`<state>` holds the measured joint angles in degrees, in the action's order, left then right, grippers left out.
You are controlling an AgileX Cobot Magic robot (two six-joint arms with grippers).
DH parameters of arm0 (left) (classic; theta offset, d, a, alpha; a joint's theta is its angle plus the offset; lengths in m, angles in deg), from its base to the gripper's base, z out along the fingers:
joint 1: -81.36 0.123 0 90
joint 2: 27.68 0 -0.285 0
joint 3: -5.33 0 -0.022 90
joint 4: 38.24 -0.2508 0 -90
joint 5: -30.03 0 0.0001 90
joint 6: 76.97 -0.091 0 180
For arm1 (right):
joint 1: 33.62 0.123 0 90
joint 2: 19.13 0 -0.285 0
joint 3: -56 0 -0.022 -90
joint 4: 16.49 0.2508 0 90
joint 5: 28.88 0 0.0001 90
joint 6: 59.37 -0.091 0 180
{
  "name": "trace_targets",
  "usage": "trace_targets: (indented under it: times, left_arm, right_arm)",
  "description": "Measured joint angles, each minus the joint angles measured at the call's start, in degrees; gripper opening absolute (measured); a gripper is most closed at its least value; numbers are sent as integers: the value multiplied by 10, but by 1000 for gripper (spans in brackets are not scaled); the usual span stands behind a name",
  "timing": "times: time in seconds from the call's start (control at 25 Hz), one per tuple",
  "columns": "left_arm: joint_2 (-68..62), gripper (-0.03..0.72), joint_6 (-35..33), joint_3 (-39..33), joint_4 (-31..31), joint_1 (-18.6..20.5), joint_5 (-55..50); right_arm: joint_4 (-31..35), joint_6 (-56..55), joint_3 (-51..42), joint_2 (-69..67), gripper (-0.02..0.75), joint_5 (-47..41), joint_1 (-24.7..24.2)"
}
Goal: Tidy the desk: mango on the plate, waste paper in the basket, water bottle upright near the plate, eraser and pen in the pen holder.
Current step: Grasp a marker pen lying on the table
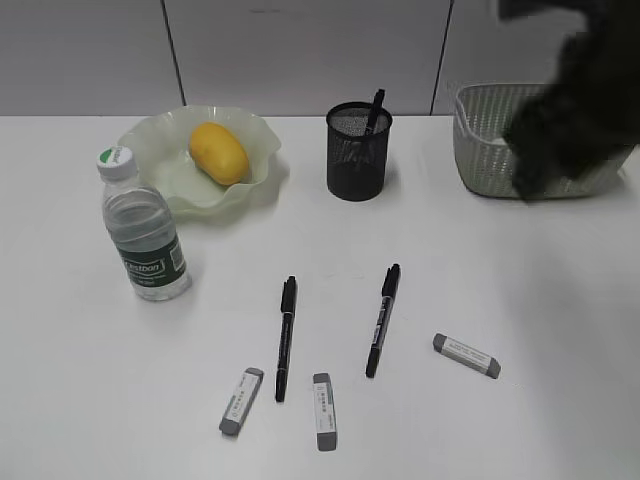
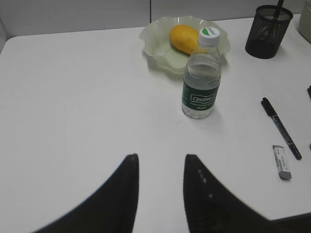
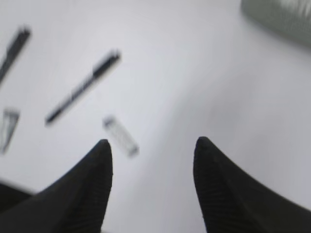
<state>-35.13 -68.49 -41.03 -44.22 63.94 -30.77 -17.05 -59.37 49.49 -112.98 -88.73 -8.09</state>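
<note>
The mango (image 1: 218, 152) lies on the ruffled green plate (image 1: 150, 130). The water bottle (image 1: 143, 230) stands upright just in front of the plate. The black mesh pen holder (image 1: 358, 152) holds one pen (image 1: 376, 105). Two black pens (image 1: 286, 335) (image 1: 382, 318) and three grey erasers (image 1: 241, 400) (image 1: 324, 410) (image 1: 466, 355) lie on the desk (image 1: 90, 400). The waste paper is out of view. My right arm (image 1: 575, 100) is a dark blur in front of the basket (image 1: 485, 140). My right gripper (image 3: 153, 143) is open and empty above the desk, near an eraser (image 3: 120, 136). My left gripper (image 2: 160, 158) is open and empty.
The left wrist view shows the bottle (image 2: 201, 77), the mango (image 2: 184, 39), the pen holder (image 2: 268, 31), a pen (image 2: 281, 127) and an eraser (image 2: 282, 168). The right wrist view is blurred, with a pen (image 3: 82, 87) and the basket's corner (image 3: 282, 17).
</note>
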Motion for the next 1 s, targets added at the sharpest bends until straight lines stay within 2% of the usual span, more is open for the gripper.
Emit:
trace_targets:
  times: [0.08, 0.2, 0.44, 0.6, 0.84, 1.0]
  left_arm:
    - [0, 236, 0, 0, 0, 0, 0]
    - [0, 236, 0, 0, 0, 0, 0]
    - [-22, 243, -5, 0, 1, 0, 2]
    - [-106, 247, -35, 11, 19, 0, 8]
    - [-349, 247, -97, 85, 60, -4, 62]
    - [-536, 247, -127, 172, 107, -45, 114]
  right_arm:
    - [0, -17, -71, 77, 395, -62, 0]
    - [0, -49, -204, 230, 345, -88, 0]
    - [0, -56, -383, 558, 310, -29, 0]
    - [0, -54, -410, 710, 309, -4, 0]
    - [-4, -53, -411, 829, 308, 0, 0]
    - [-9, -53, -414, 864, 307, 0, 0]
